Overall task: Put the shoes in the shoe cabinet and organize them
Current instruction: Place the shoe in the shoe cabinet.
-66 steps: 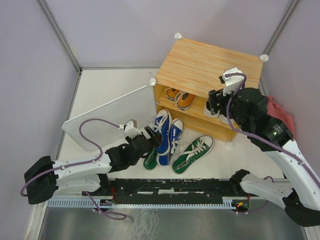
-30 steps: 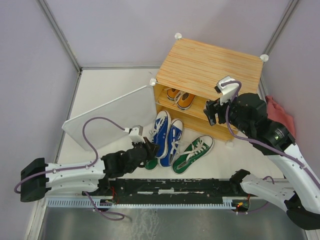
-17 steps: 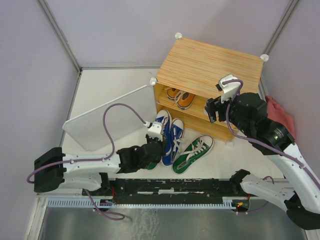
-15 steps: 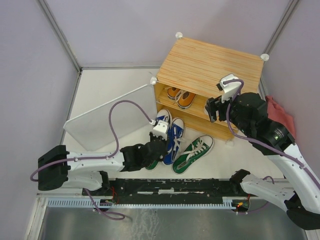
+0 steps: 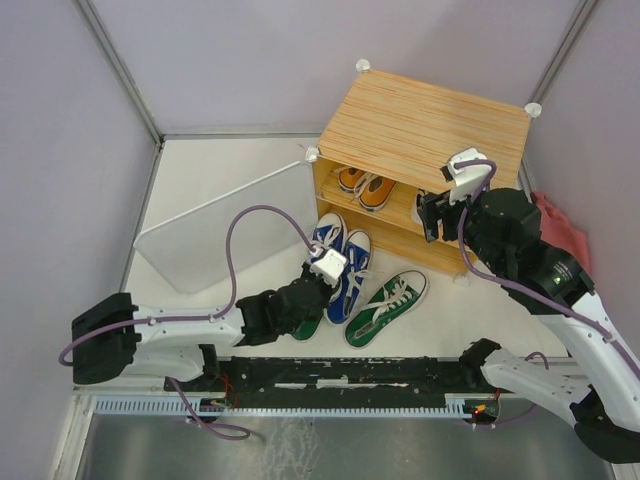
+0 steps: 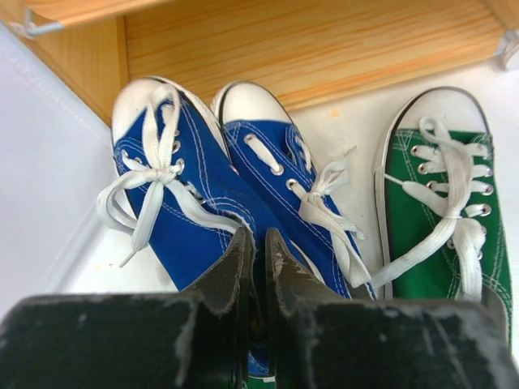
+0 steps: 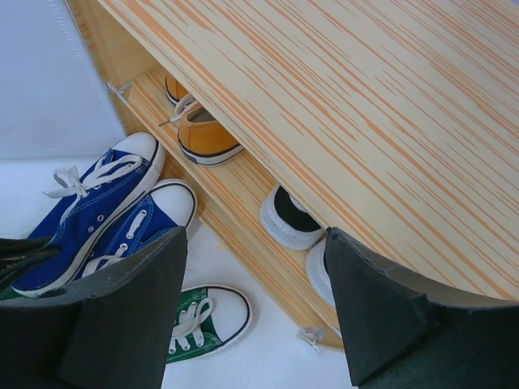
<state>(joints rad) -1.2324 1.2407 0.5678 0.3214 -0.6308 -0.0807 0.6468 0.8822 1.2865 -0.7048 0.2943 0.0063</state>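
Two blue shoes (image 5: 338, 262) lie side by side on the floor, toes toward the shoe cabinet (image 5: 430, 120). My left gripper (image 5: 318, 297) sits at their heels. In the left wrist view its fingers (image 6: 237, 258) are shut on the collar of the left blue shoe (image 6: 203, 203). One green shoe (image 5: 387, 307) lies to the right, and another green shoe (image 5: 304, 326) is half hidden under the left arm. Orange shoes (image 5: 362, 187) and two white shoes (image 7: 293, 219) stand on the cabinet shelf. My right gripper (image 7: 255, 235) hangs open and empty at the cabinet's front edge.
The cabinet's pale door panel (image 5: 225, 225) stands swung open to the left of the shoes. A pink cloth (image 5: 560, 225) lies right of the cabinet. Grey walls close in the white floor on three sides. The arms' base rail (image 5: 340, 375) runs along the near edge.
My left gripper has swung right and forward to the heels of the blue shoes. The cabinet and its door have shifted slightly away. My right gripper has barely moved.
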